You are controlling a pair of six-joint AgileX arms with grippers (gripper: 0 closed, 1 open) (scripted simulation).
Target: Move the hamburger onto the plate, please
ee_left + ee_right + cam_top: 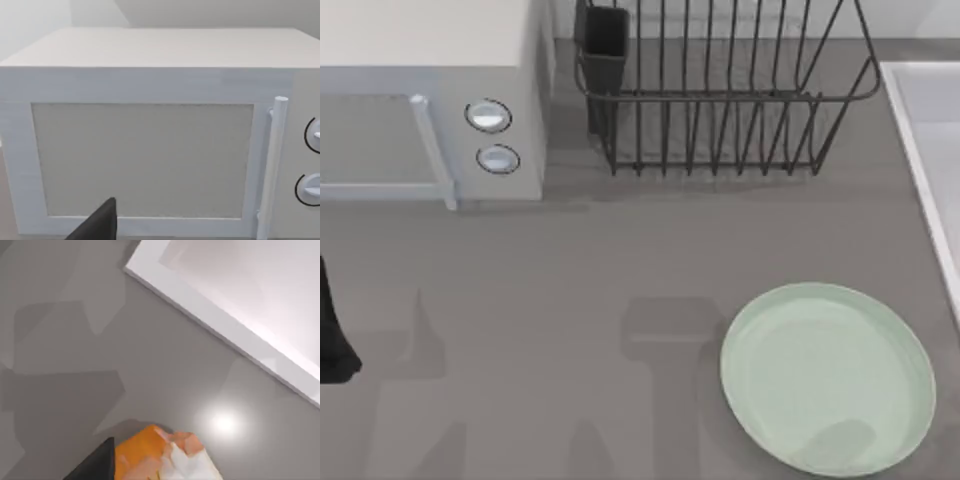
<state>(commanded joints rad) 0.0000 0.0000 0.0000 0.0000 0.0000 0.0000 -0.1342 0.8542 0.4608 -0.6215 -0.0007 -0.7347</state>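
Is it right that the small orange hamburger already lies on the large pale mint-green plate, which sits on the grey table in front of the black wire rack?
Not quite. The large pale mint-green plate does sit on the grey table in front of the black wire rack, but the top view shows it bare. The right wrist view shows the small orange hamburger close under that camera, above the table.

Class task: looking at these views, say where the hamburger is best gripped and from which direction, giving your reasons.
Judging from the right wrist view, grip the hamburger across its orange rim, coming straight down from above. It looks small and round, so opposite edges suit two fingers best.
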